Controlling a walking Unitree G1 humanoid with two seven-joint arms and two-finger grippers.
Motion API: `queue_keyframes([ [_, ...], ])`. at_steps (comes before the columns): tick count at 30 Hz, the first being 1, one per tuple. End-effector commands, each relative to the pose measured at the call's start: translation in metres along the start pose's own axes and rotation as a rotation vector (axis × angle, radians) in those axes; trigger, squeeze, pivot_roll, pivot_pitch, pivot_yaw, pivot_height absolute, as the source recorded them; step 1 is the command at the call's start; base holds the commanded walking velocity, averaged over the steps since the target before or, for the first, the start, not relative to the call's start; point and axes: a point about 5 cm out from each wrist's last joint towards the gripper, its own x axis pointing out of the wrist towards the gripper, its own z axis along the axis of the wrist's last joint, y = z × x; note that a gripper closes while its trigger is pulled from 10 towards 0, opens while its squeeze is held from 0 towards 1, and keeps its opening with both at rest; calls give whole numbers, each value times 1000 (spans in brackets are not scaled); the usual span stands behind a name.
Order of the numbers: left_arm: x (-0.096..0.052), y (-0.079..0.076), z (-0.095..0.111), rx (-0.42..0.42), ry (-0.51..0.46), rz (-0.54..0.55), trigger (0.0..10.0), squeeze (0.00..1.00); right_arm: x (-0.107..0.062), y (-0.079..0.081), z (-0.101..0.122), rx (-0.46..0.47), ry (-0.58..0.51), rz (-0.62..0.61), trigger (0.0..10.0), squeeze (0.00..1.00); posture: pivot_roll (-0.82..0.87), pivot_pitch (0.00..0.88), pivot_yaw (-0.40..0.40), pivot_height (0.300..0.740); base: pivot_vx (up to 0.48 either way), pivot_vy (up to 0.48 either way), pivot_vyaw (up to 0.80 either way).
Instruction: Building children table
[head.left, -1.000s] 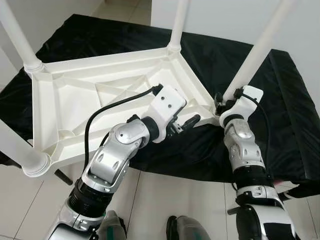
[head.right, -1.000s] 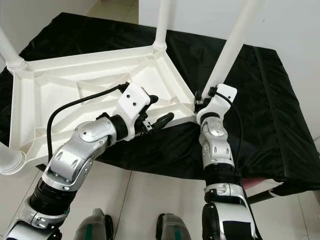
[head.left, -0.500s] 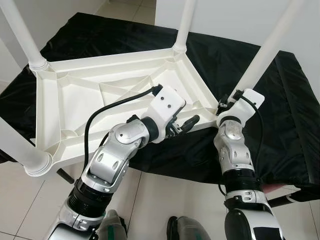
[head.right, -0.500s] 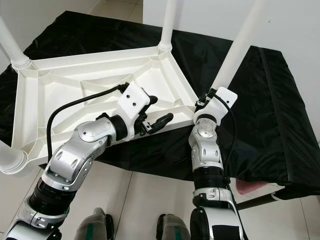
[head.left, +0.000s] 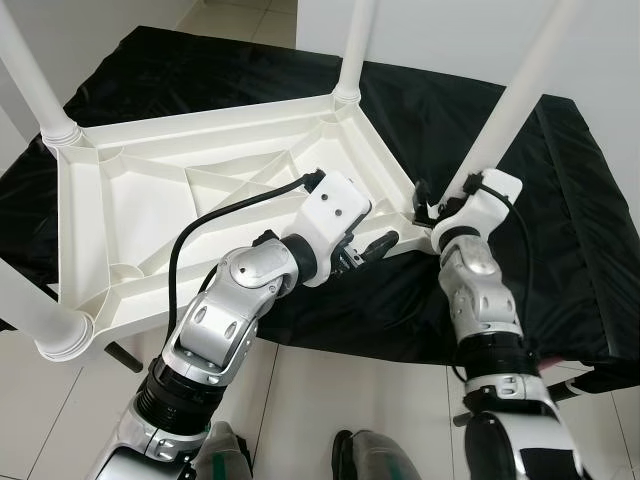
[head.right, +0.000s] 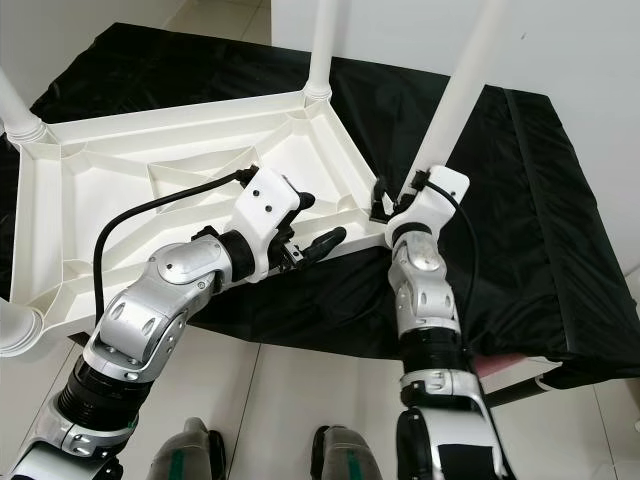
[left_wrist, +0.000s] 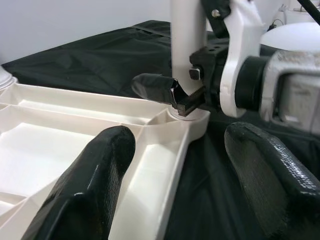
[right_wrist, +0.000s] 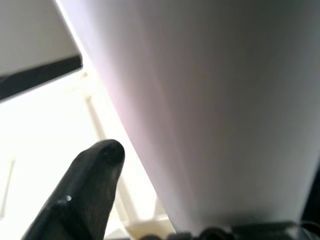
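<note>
A white plastic children's table (head.left: 150, 190) lies upside down on a black cloth, its legs pointing up. My right gripper (head.left: 438, 206) is at the base of the near-right leg (head.left: 510, 100), open around it just above the corner socket. In the left wrist view its black fingers (left_wrist: 155, 87) are open around that leg (left_wrist: 187, 45). In the right wrist view the leg (right_wrist: 210, 100) looms large beside one finger (right_wrist: 92, 175). My left gripper (head.left: 378, 245) is open, held at the table's near rim close to that corner. Its spread fingers (left_wrist: 100, 170) straddle the rim (left_wrist: 172, 165).
The black cloth (head.left: 570, 250) covers a low platform whose front edge lies just before my arms. The other legs (head.left: 352, 50) stand at the far and left corners. Tiled floor (head.left: 320, 390) and my feet (head.left: 370, 460) are below. A white wall rises behind.
The whole picture swayed slightly, so the camera moved. My right forearm changed its lean while its gripper stayed at the leg's base. The left arm holds the same pose.
</note>
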Motion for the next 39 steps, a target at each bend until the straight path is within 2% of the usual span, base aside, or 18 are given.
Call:
queue_keyframes([
  [1,-2,-1,1,-7,-2,7,10000,0,2,1,0,1,18,57,10000,400,-18,54,-48,740,0,0,0],
  [2,-1,0,1,-6,-2,7,10000,0,4,-1,1,-19,27,84,10000,0,-18,54,-48,740,0,0,0],
  [3,-1,0,1,-5,-2,8,10000,0,6,-3,1,-31,31,130,10000,0,-17,51,-48,740,0,0,0],
  [7,-1,1,2,-2,-4,9,10000,0,8,-8,2,-58,39,184,10000,0,-14,48,-48,740,0,0,0],
  [9,-1,1,2,0,-5,11,10000,0,8,-11,0,-126,43,269,10000,0,-14,45,-47,740,0,0,0],
  [10,-1,1,2,0,-5,11,10000,0,8,-11,0,-126,43,269,10000,0,-14,45,-47,740,0,0,0],
  [12,-1,1,2,1,-6,10,10000,0,7,-13,-5,-137,73,343,10000,0,-15,44,-46,740,0,0,0],
  [15,0,0,3,2,-10,3,10000,0,8,-22,-11,-129,98,363,10000,0,-18,37,-46,740,0,0,0],
  [18,0,0,3,1,-11,2,10000,0,7,-24,-12,-133,103,372,10000,0,-18,36,-44,740,0,0,0],
  [19,1,-1,4,0,-13,0,10000,0,6,-27,-16,-136,114,382,9059,0,-19,32,-42,740,0,0,0],
  [20,1,-1,4,1,-12,-1,10000,0,6,-29,-17,-151,115,379,3255,0,-19,31,-42,740,0,0,0],
  [21,1,-1,4,1,-13,-3,10000,0,6,-30,-18,-152,116,382,863,0,-19,31,-42,740,0,0,0],
  [22,1,-1,4,1,-13,-3,10000,0,6,-30,-18,-152,116,382,863,0,-19,31,-42,740,0,0,0],
  [23,1,-1,4,2,-13,-4,10000,0,6,-32,-19,-152,116,381,0,0,-20,27,-39,740,0,0,0],
  [31,2,-2,4,7,-13,-15,10000,0,6,-33,-21,-147,108,388,0,0,-28,17,-37,740,0,0,0],
  [39,3,-5,3,2,-14,-24,10000,0,3,-28,-22,-97,74,358,0,0,-32,19,-46,740,0,0,0],
])
